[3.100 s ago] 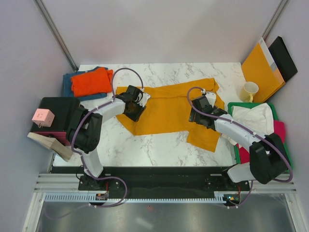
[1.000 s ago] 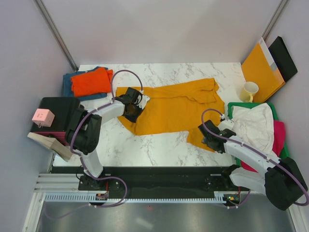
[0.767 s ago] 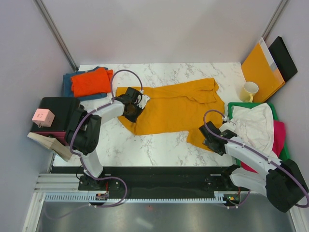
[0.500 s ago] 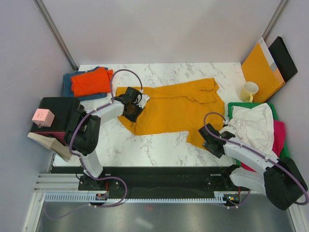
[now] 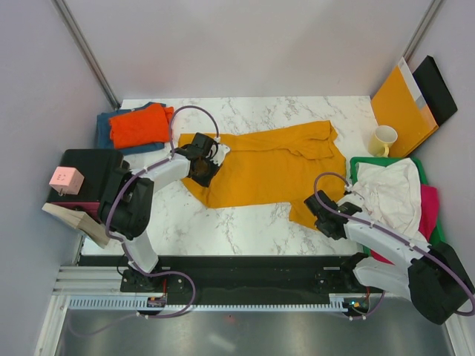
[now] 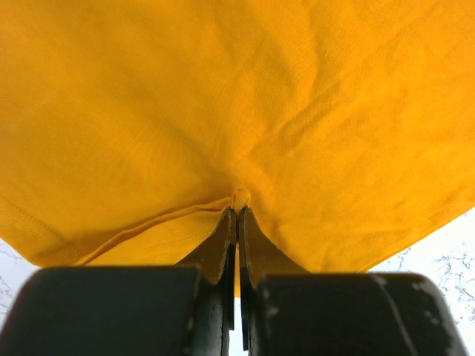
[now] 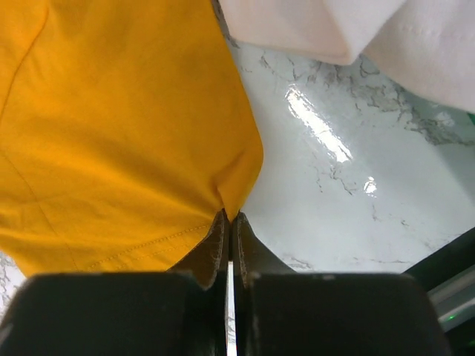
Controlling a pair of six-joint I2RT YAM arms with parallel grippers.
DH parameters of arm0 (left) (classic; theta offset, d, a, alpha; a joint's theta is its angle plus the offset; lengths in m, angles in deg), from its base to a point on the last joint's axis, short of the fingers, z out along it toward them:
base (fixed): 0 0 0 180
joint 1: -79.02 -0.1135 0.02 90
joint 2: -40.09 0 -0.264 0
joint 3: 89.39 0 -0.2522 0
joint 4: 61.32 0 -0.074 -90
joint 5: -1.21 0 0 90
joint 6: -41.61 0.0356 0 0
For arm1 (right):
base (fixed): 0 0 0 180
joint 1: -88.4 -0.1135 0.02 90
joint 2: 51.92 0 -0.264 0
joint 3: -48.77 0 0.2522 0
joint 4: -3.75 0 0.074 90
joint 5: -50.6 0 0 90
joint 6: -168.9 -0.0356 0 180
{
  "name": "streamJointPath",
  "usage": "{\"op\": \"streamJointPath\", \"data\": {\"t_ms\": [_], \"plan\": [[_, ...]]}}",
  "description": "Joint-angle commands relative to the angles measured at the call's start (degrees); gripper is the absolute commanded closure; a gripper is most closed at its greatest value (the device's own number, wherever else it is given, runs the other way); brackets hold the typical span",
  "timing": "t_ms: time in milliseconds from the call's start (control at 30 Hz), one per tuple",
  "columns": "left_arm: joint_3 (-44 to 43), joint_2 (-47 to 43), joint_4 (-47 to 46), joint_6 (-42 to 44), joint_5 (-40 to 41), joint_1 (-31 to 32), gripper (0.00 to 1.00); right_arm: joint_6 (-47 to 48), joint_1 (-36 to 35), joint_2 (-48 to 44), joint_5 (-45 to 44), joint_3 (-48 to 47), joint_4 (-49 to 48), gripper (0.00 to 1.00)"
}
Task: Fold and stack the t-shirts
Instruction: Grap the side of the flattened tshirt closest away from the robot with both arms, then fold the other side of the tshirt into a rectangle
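A large mustard-yellow t-shirt [image 5: 260, 167] lies spread across the marble table. My left gripper [image 5: 202, 169] is at the shirt's left end, shut with a small fold of the mustard cloth [image 6: 239, 199] pinched between its tips. My right gripper [image 5: 320, 211] is at the shirt's near right corner, shut on the hem edge [image 7: 231, 204] of the mustard cloth. An orange t-shirt [image 5: 137, 124] lies folded on a teal-blue one [image 5: 104, 132] at the back left. A white t-shirt [image 5: 390, 189] lies crumpled over a magenta one [image 5: 430, 202] on the right.
The white and magenta shirts sit in a green tray [image 5: 362, 163] close to my right arm. A yellow mug [image 5: 384, 139], an orange-brown envelope [image 5: 402, 107] and a black panel [image 5: 436, 89] stand at the back right. A black box [image 5: 93, 174] with a pink cube [image 5: 65, 179] sits at the left edge.
My right gripper has gone from open to shut on the near right corner of the mustard shirt, after moving well across the table and down. The left gripper has closed from partly open, almost in place.
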Motion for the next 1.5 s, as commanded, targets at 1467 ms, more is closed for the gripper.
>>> {"op": "streamJointPath", "data": {"t_ms": [1467], "plan": [[13.8,-35.2,8.2,-2.5,0.3,-15.6,0.98,20.5,-4.6,-2.2,-18.0,-18.4,3.7,1.0]]}}
